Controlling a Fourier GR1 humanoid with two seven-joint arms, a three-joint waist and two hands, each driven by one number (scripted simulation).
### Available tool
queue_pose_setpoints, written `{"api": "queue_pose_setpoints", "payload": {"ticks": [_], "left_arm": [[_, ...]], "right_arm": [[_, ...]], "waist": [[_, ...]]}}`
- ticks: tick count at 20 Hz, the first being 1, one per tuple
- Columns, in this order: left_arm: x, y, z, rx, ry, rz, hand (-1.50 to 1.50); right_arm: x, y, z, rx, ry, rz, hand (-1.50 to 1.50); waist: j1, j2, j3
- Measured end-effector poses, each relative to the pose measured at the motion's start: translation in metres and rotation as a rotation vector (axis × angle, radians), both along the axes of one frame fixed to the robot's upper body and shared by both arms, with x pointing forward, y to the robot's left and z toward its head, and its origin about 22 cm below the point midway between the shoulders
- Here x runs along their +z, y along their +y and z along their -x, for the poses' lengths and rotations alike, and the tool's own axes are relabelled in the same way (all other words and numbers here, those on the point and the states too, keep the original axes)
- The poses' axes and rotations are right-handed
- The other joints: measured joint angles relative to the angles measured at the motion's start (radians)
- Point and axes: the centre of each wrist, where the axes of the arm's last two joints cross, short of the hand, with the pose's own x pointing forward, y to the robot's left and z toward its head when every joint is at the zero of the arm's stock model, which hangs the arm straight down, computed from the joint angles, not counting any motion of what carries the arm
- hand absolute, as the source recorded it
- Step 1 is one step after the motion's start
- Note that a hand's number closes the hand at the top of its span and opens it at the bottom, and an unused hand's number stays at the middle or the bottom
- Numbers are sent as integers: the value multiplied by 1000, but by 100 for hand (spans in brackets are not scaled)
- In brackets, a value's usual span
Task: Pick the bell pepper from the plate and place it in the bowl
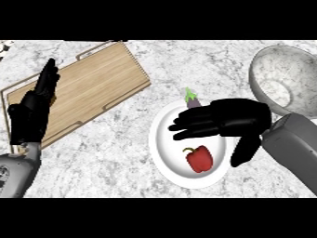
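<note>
A red bell pepper point(199, 158) lies on the white plate point(166, 153), toward its near side. At the plate's far edge an eggplant point(192, 99) shows its purple body and green stem, partly hidden by my right hand point(231, 118). That hand hovers over the plate's far half, fingers stretched left and thumb pointing down beside the pepper, holding nothing. The grey marbled bowl point(291, 81) stands at the far right, beyond the right wrist. My left hand point(34, 109) rests open at the left with its fingers pointing up.
A wooden tray-like cutting board point(95, 86) with handles lies at the far left, partly behind the left hand. The counter is marbled grey and white, with patterned tiles at the far corners.
</note>
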Motion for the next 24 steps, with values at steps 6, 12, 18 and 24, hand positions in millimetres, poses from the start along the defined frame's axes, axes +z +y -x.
{"api": "queue_pose_setpoints", "payload": {"ticks": [6, 12, 18, 24], "left_arm": [[-5, 3, 2, 12, 0, -10, 0], [-6, 3, 4, 17, 1, 2, 0], [1, 2, 4, 14, 1, -2, 0], [2, -2, 6, 10, 0, -1, 0]], "right_arm": [[-25, 10, -3, 5, -53, 115, -150], [-51, 22, -3, 10, -50, 147, -150], [-73, 33, -2, 20, -39, 167, -150], [-89, 44, -6, 49, -48, 179, 150]], "waist": [[-8, -2, 0], [-13, -4, -1], [-13, -4, -1], [-12, -5, -2]]}}
